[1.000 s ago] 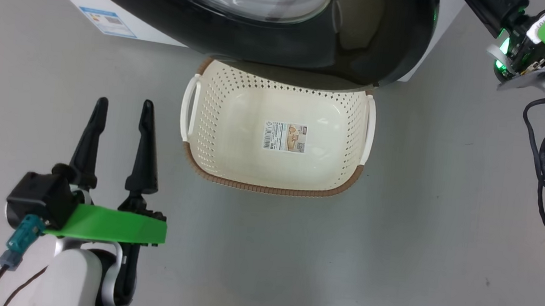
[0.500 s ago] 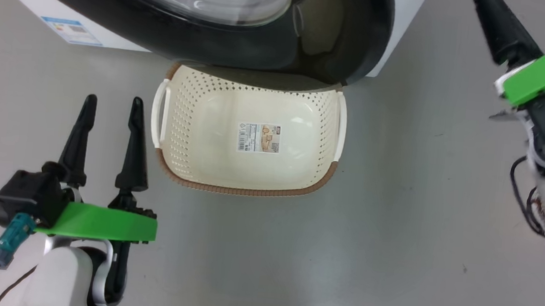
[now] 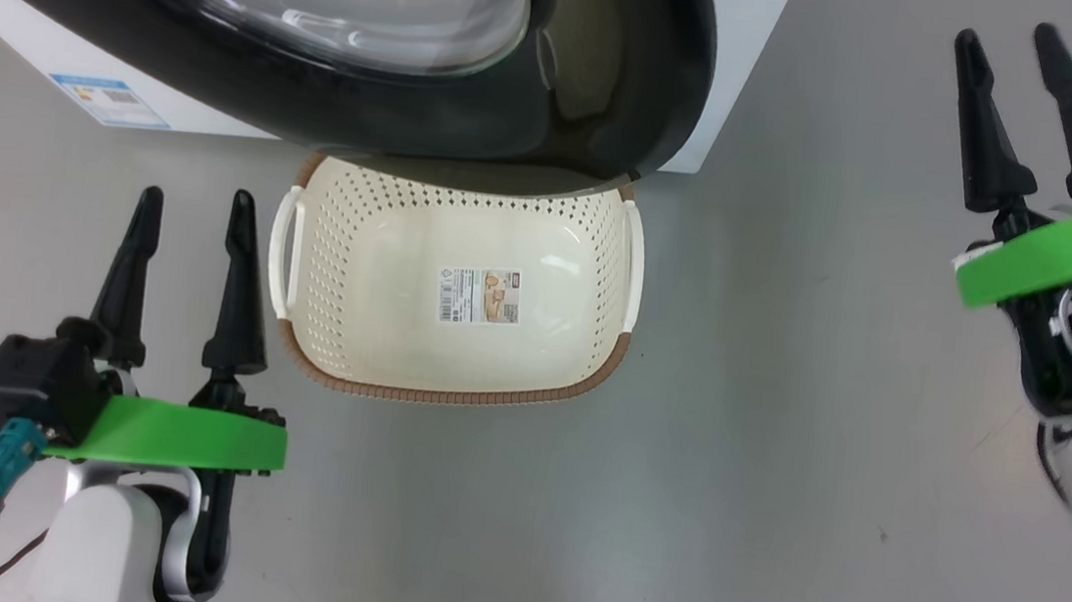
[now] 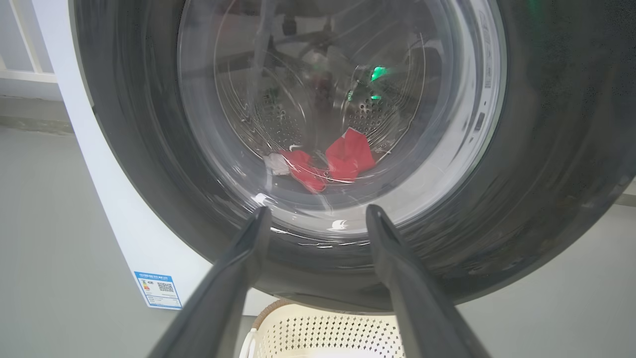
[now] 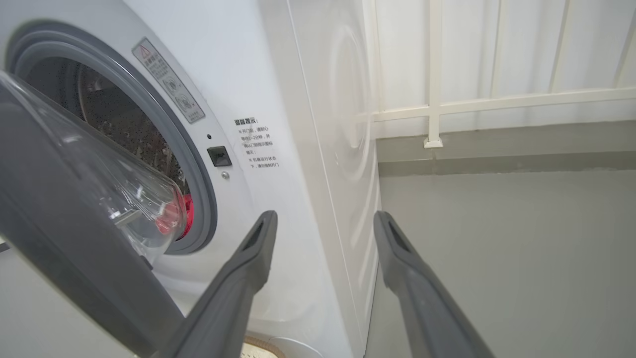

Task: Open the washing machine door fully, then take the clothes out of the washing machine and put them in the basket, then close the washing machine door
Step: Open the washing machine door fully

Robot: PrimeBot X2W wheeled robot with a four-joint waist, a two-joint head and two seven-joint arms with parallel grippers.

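The washing machine door (image 3: 614, 102) runs off the head view's top edge and covers the far rim of the basket (image 3: 448, 396). Through its glass the clothes (image 4: 348, 158) show blurred, their shapes unclear.

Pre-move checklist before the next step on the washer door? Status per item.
1. Fully open washing machine door: not ok, only ajar.
2. Open, empty left gripper: ok.
3. Open, empty right gripper: ok.
4. Upright, empty basket below the door: ok.
5. Red clothes inside the washing machine, seen through the glass: ok.
6. Door's swing clearing the basket rim: cannot tell.
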